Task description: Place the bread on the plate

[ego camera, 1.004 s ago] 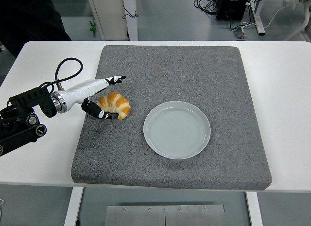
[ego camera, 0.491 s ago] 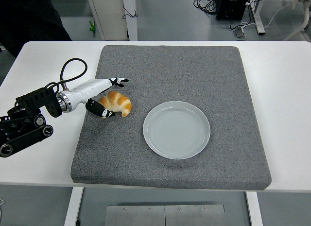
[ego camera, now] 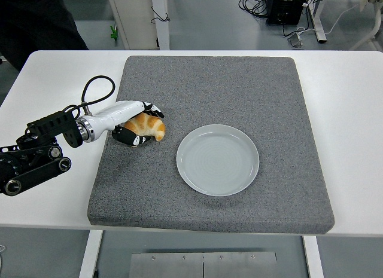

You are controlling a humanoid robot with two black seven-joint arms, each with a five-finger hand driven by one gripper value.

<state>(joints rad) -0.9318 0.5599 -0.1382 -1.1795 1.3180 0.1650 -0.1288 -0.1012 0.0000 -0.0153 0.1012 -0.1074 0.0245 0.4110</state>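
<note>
Left of centre, the left hand (ego camera: 134, 119) grips a croissant (ego camera: 148, 127), fingers (ego camera: 153, 109) curled over it, thumb beneath, on a grey mat (ego camera: 227, 86) beside a plate (ego camera: 218, 159).

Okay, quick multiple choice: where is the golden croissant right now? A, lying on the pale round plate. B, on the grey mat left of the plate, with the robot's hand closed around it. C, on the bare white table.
B: the golden croissant sits on the grey felt mat, left of the empty pale round plate, with the left hand wrapped around it.
</note>
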